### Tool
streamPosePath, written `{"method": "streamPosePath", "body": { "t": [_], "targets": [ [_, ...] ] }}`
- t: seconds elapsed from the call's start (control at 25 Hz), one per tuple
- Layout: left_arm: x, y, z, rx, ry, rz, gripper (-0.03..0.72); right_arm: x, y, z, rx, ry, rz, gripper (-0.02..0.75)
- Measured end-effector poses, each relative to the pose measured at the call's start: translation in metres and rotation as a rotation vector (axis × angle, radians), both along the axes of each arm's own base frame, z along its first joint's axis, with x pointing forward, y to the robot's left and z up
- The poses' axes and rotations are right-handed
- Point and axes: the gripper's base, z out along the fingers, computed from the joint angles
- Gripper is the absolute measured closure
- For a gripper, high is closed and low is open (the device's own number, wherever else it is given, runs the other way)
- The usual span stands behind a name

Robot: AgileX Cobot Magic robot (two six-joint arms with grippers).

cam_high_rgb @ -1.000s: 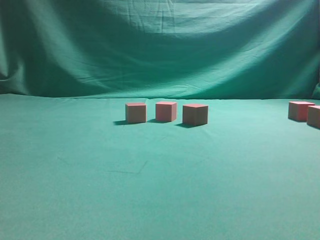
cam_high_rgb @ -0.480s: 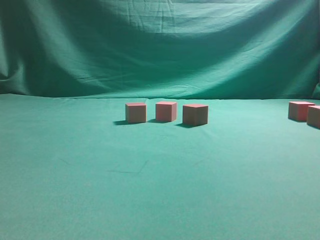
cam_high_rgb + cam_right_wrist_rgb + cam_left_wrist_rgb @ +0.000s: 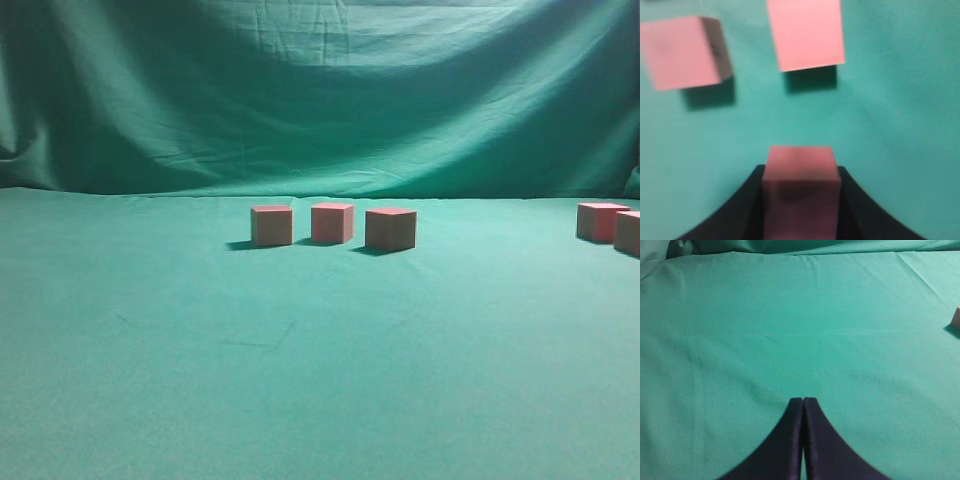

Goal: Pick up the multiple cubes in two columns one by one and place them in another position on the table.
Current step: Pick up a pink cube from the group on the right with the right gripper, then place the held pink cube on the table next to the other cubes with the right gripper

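Nothing has shifted in the exterior view since a second ago: three cubes (image 3: 333, 224) sit in a row mid-desk (image 3: 300, 380), two more at the right edge (image 3: 600, 221). Right hand (image 3: 800, 200) has a cube (image 3: 800, 170) clamped between its jaws, two others just ahead. Left hand (image 3: 803, 440) is closed on nothing, over bare cloth. Looks partway done, with several cubes left to move.

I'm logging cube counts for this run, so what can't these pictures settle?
- Exterior view: the rightmost cube is cut by the frame edge; any beyond are unseen, as are both arms.
- Left wrist view: a cube shows only a sliver at the right edge.
- Right wrist view: blurred; right gripper fingers cover the held cube's sides.
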Motion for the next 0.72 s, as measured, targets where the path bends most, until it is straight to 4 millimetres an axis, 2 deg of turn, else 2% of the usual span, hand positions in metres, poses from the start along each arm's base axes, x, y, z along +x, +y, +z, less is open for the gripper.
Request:
{"method": "streamPosePath", "body": {
  "t": [0.16,0.24,0.36,0.52,0.72],
  "targets": [
    [0.0,0.0,0.0,0.0,0.0,0.0,0.688,-0.011,0.04,0.046,0.082,-0.131,0.107,0.457],
    [0.0,0.0,0.0,0.0,0.0,0.0,0.688,-0.017,0.068,0.066,0.126,-0.187,0.204,0.457],
    [0.0,0.0,0.0,0.0,0.0,0.0,0.688,-0.024,0.112,0.086,0.179,-0.237,0.357,0.457],
    [0.0,0.0,0.0,0.0,0.0,0.0,0.688,-0.026,0.166,0.092,0.213,-0.244,0.526,0.457],
    [0.0,0.0,0.0,0.0,0.0,0.0,0.688,-0.01,0.215,0.078,0.214,-0.207,0.615,0.457]
  ]
}}
